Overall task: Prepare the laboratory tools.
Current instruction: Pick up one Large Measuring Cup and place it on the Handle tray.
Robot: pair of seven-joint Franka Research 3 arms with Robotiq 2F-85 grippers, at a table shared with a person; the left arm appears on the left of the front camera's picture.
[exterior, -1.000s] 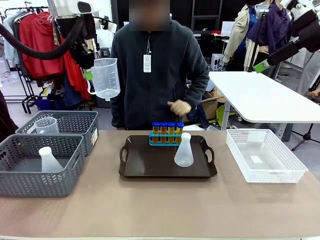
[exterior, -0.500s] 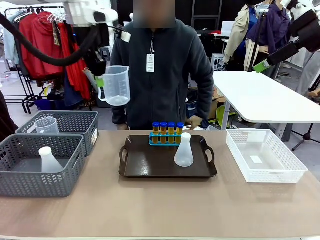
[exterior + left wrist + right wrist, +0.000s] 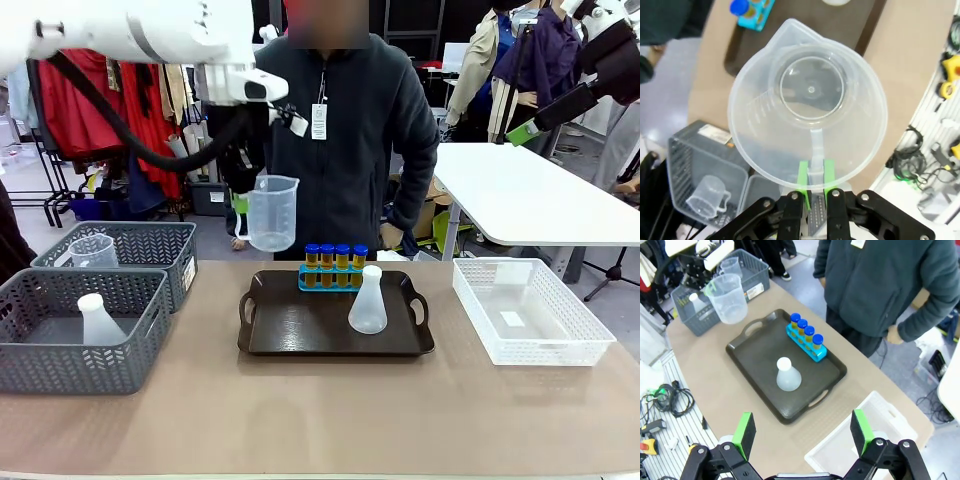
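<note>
Your left gripper (image 3: 242, 203) grips a clear measuring beaker (image 3: 271, 212) by its handle, above the tray's (image 3: 330, 330) far left corner.

My pads (image 3: 803, 180) are green on black fingers, my arm white. The beaker (image 3: 271, 211) is clear. At one o'clock, blue-capped amber tubes (image 3: 334, 259) sit in a blue rack (image 3: 330, 281) on a dark brown tray (image 3: 300, 325). Grey herringbone-slotted baskets (image 3: 60, 350) lie at nine.
</note>
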